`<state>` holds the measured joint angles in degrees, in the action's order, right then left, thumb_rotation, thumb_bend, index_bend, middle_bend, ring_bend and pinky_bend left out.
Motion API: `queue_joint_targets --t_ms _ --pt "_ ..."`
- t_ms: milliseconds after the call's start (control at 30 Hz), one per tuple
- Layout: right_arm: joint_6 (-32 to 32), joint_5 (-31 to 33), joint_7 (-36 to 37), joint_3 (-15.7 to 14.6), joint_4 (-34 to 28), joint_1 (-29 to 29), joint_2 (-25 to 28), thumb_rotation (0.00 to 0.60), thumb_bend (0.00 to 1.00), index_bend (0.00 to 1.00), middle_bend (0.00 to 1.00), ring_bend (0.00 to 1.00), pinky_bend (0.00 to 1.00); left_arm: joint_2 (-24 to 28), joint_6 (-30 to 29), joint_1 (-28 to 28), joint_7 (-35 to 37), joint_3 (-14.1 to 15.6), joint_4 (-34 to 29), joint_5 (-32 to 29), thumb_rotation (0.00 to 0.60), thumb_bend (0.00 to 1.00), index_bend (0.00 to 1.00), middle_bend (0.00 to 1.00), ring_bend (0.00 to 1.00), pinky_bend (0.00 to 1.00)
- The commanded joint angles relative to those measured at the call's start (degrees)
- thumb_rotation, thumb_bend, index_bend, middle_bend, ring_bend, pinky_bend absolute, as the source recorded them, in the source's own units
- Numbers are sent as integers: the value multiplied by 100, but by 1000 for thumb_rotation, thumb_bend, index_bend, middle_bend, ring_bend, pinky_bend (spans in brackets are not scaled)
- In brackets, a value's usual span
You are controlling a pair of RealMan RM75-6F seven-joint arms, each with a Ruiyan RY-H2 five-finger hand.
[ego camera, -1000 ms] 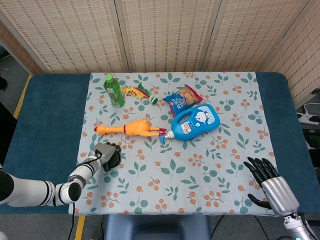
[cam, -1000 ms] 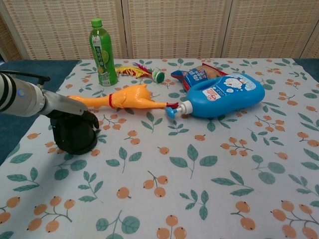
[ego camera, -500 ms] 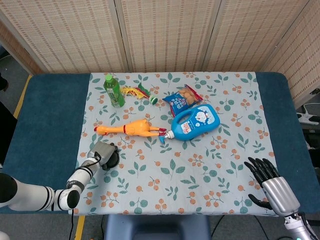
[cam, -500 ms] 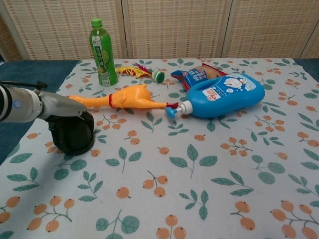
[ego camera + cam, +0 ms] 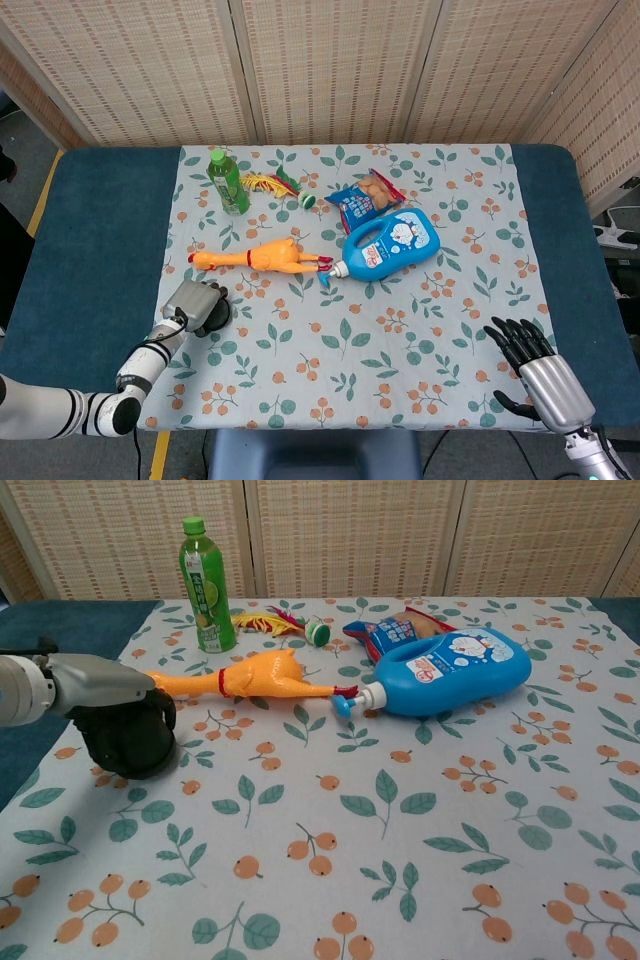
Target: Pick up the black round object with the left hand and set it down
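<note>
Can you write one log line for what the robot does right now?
left hand: holds black round object | right hand: open, idle | object: just lifted off tablecloth

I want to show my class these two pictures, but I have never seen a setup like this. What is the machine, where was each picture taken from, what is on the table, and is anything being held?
This is a two-armed robot with finger-bearing hands, steered remotely by a person. One picture looks down from a camera at its head, the other looks across the table from its chest.

On the flowered tablecloth lie a green bottle, a rubber chicken, a blue detergent bottle, a snack bag and a small feathered toy.

The left robot hand grips the black round object near the cloth's left edge; that object is just lifted off the cloth. The right robot hand, seen only from the head camera, holds nothing, its fingers apart.
</note>
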<state>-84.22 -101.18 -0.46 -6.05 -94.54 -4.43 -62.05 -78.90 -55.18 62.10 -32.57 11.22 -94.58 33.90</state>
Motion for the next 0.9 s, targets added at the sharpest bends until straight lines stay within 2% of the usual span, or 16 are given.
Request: queue_joint_targets --t_ms 33,167,367,467,567,700,767,833,900 --pt "-3 -7 11 -5 -4 0 8 600 117 0 0 0 0 130 -106 -181 147 -91 -18 253 600 609 657 678 546 727" --pt "-74 38 71 28 -22 22 56 600 118 0 0 0 0 745 -557 -404 298 -194 -596 745 600 703 676 694 557 735" --pt "-267 123 252 103 -17 91 136 600 118 0 0 0 0 2090 -2140 -1022 618 -480 -2208 2223 600 742 686 711 569 751" --pt "-255 135 280 112 -7 86 132 600 118 0 0 0 0 2228 -2569 -1250 407 -574 -2553 2619 600 747 688 713 572 755" --pt "-200 69 252 85 -23 59 107 600 117 0 0 0 0 1867 -2048 -1287 344 -528 -2307 2457 600 743 688 715 573 757" --pt "-56 2 158 -1 -65 32 95 600 118 0 0 0 0 813 -635 -1201 103 -321 -1015 1329 600 740 691 718 577 753" --pt "-55 53 173 8 -115 42 128 600 118 0 0 0 0 440 -123 -1162 135 -354 -466 826 600 740 692 719 578 752" --pt "-121 70 214 13 -137 75 174 600 117 0 0 0 0 371 108 -1149 274 -471 -249 735 600 740 693 719 578 753" --pt "-194 59 268 14 -126 105 208 600 117 0 0 0 0 736 59 -1165 484 -630 -650 1011 600 740 692 718 578 755"
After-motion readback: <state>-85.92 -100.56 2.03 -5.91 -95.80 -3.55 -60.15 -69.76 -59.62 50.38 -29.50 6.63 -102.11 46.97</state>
